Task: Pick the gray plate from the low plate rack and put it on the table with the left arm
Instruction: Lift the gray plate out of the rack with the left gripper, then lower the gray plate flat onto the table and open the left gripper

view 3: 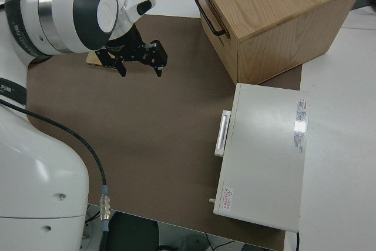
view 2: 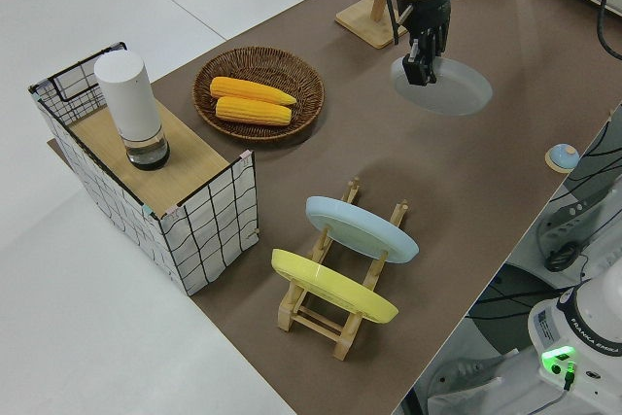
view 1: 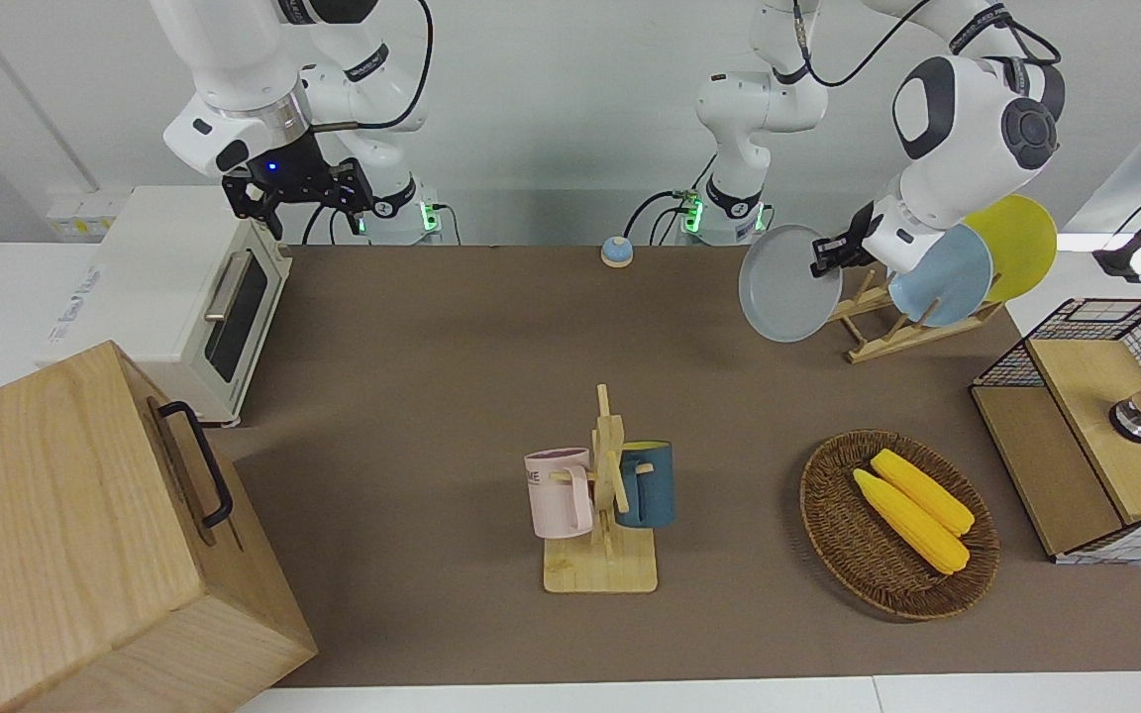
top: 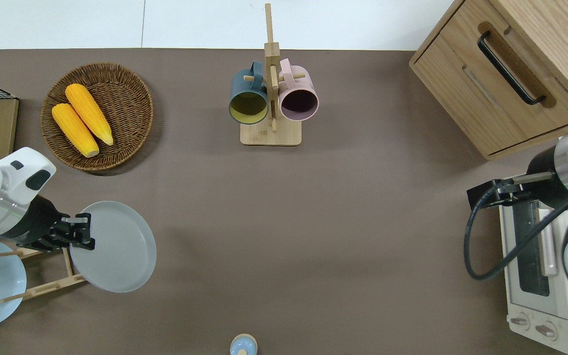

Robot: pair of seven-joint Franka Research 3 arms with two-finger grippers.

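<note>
Left arm (view 1: 967, 129) reaching out with elbow raised, hand (top: 78, 235) pinching shut on the gray plate (top: 116, 246) in the air. Right arm parked, hand (view 1: 298, 193) spread open.

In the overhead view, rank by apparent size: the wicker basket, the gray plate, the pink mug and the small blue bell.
Largest to smallest:
1. Wicker basket
2. Gray plate, held in the air by the left claw, so nearer the camera; its gap to the basket is unsure
3. Pink mug
4. Small blue bell, partly cut off

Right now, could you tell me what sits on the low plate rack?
The low plate rack holds the light blue plate and the yellow plate. The gray plate is off it, held by the left gripper.
</note>
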